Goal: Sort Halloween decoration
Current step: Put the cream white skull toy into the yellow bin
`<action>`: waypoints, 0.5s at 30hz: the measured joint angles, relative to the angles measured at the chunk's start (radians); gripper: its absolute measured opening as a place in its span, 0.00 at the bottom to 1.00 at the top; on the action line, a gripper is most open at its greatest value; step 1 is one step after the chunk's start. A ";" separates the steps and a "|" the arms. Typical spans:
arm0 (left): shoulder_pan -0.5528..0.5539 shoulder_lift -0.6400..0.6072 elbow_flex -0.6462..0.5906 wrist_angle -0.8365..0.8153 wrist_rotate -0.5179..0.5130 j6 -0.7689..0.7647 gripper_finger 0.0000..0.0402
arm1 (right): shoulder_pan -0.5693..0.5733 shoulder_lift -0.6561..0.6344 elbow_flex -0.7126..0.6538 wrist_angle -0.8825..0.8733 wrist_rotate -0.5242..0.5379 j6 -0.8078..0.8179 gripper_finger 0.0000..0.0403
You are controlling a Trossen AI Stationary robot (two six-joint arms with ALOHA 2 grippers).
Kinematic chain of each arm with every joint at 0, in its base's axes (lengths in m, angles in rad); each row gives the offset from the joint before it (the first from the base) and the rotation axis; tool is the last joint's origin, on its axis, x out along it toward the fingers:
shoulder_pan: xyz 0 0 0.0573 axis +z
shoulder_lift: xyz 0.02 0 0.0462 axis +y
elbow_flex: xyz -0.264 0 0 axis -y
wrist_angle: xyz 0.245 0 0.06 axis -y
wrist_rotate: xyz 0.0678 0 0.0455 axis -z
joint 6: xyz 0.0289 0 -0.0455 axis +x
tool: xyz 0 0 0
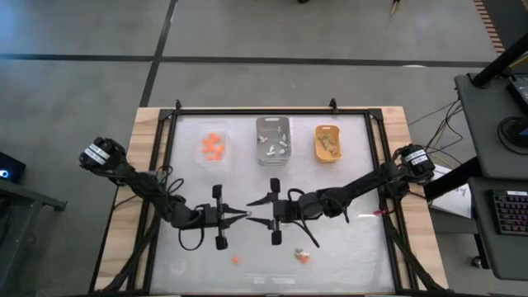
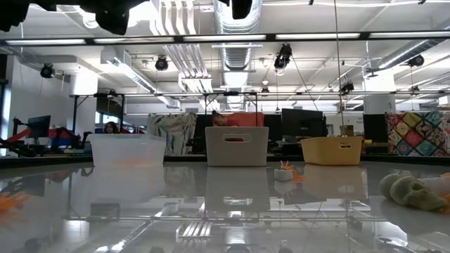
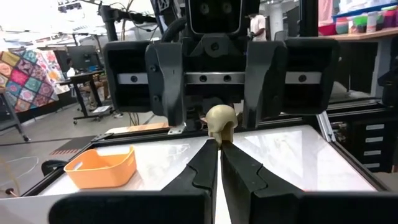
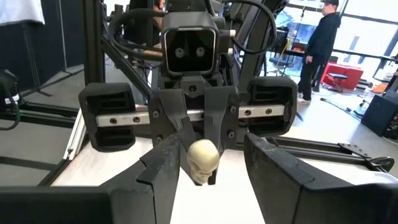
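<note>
Table (image 1: 363,247), mid-front: left gripper (image 1: 245,214) pinched shut on skull (image 3: 221,121), held at its fingertips. Right gripper (image 1: 257,211) facing it, fingers spread wide either side of skull.

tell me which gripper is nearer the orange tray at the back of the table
Right. The right gripper sits mid-table, diagonally in front of the orange tray. The left gripper, shut on a small skull, faces it tip to tip, slightly farther from the tray.

A cream skull (image 4: 202,160) sits at the black left hand's (image 1: 246,215) tips, orange trinkets (image 1: 213,147) fill the clear tray (image 1: 213,132), and the right hand (image 1: 262,211) is black.
</note>
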 joint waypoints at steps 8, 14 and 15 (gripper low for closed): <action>0.000 -0.001 -0.001 0.009 -0.003 0.004 0.00 | 0.000 0.000 0.000 -0.009 0.000 0.000 0.41; 0.005 -0.001 0.000 0.009 -0.004 0.004 0.00 | 0.000 0.000 0.000 -0.009 0.000 0.000 0.35; 0.005 -0.001 0.000 0.009 -0.004 0.004 0.00 | 0.000 0.000 0.000 -0.009 0.001 0.000 0.34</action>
